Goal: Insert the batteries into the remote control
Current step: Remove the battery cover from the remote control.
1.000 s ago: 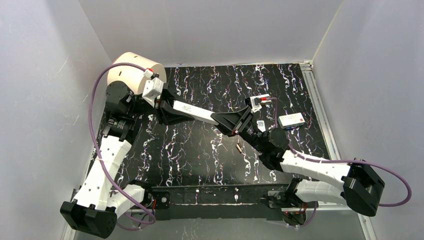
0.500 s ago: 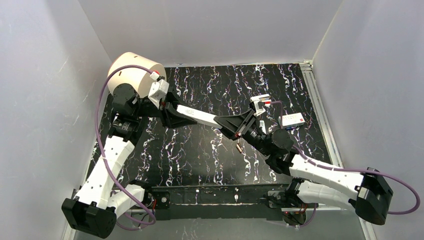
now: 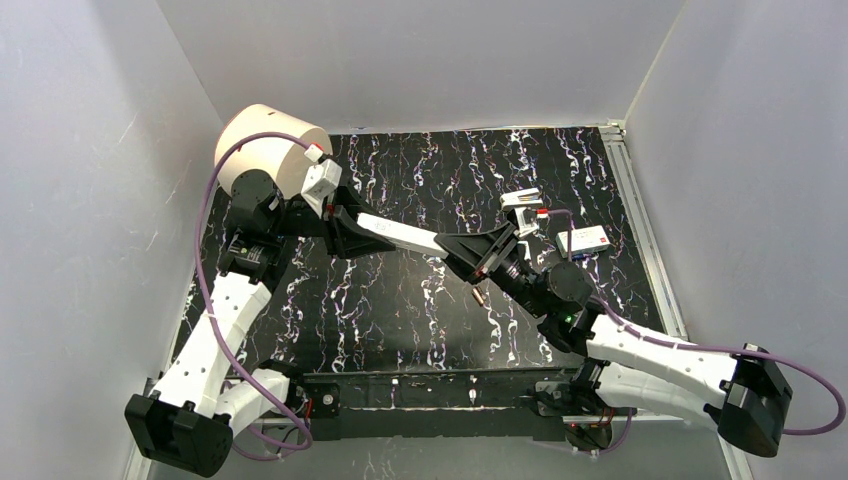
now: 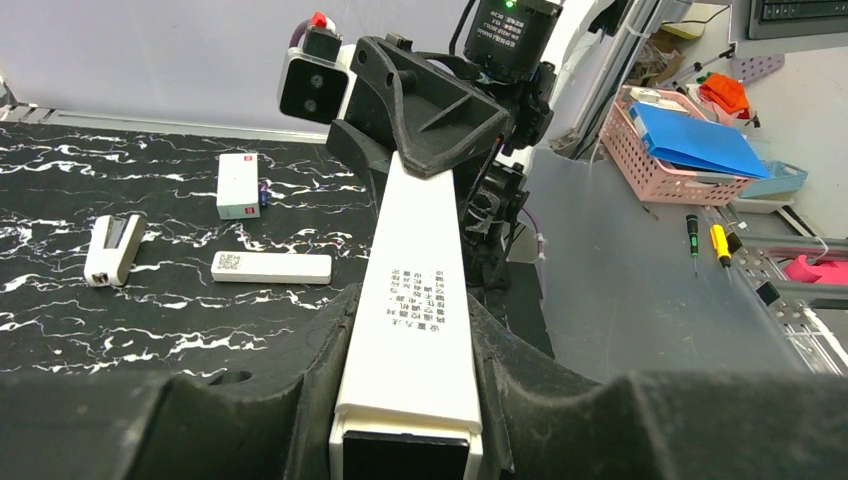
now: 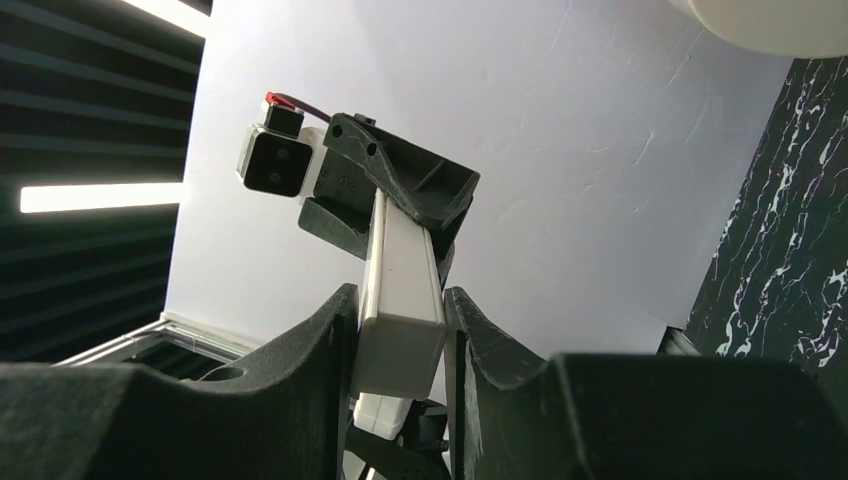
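Remote: the slim white remote control (image 3: 400,232) is up off the table (image 3: 400,320) around the middle. It's strung between the two arms with one end in each pincer.
Left pincer: the left gripper (image 4: 405,395) is clamped on the remote's left end, fingers (image 4: 300,385) pressed against its two long sides.
Right pincer: the right gripper (image 5: 400,335) is closed on the other end with the same side-on pinch.
Why both: my guess is that holding both ends stops the bar twisting while it gets turned or lined up. The printed face is up in the left wrist view. There's a dark opening at the end nearest that camera, maybe the battery slot, can't say for sure.
Batteries: one little coppery battery (image 3: 479,296) lies on the table just near of the right gripper, touching nothing. I can't spot the second one, it may be under the arms.
Other stuff: a white box (image 3: 583,240) with a red mark sits to the right. A plain white strip (image 4: 271,267) and a small white piece (image 4: 110,250) lie flat, well clear. There's a big cream roll (image 3: 265,145) in the far-left corner.
Stage: no cell looks loaded yet. Both pincers are busy, so one has to let go before a battery gets fetched.
Risk: those cells are tiny and round, so they'd probably roll.
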Robot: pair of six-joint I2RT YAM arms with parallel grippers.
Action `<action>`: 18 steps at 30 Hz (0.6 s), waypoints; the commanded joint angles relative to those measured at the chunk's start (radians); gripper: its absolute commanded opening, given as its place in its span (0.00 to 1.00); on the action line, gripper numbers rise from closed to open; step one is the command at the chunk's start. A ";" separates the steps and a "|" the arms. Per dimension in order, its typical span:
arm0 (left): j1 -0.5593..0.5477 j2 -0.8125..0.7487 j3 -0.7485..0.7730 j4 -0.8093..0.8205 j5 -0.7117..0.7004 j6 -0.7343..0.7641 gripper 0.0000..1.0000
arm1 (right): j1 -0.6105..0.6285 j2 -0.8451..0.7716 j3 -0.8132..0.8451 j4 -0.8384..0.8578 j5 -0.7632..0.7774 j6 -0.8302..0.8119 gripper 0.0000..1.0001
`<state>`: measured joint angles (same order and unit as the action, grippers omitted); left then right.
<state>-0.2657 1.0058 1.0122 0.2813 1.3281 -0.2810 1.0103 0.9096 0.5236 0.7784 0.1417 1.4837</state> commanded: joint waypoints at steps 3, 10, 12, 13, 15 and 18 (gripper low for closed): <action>0.106 -0.047 0.043 0.082 -0.110 -0.051 0.00 | -0.042 -0.077 -0.077 0.118 0.153 -0.046 0.08; 0.127 -0.030 0.030 0.102 -0.148 -0.095 0.00 | -0.042 -0.087 -0.092 0.209 0.144 -0.088 0.01; 0.129 -0.033 0.024 0.114 -0.134 -0.092 0.00 | -0.042 -0.092 -0.089 0.201 0.142 -0.094 0.14; 0.129 -0.031 0.020 0.117 -0.120 -0.087 0.00 | -0.042 -0.094 -0.073 0.173 0.140 -0.096 0.25; 0.128 -0.031 0.014 0.118 -0.091 -0.082 0.00 | -0.044 -0.103 -0.028 0.051 0.130 -0.121 0.51; 0.129 -0.038 -0.008 0.119 -0.062 -0.066 0.00 | -0.043 -0.108 0.065 -0.159 0.123 -0.186 0.72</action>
<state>-0.1928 1.0019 1.0080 0.3332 1.3056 -0.3443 0.9894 0.8532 0.4786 0.7837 0.1978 1.4109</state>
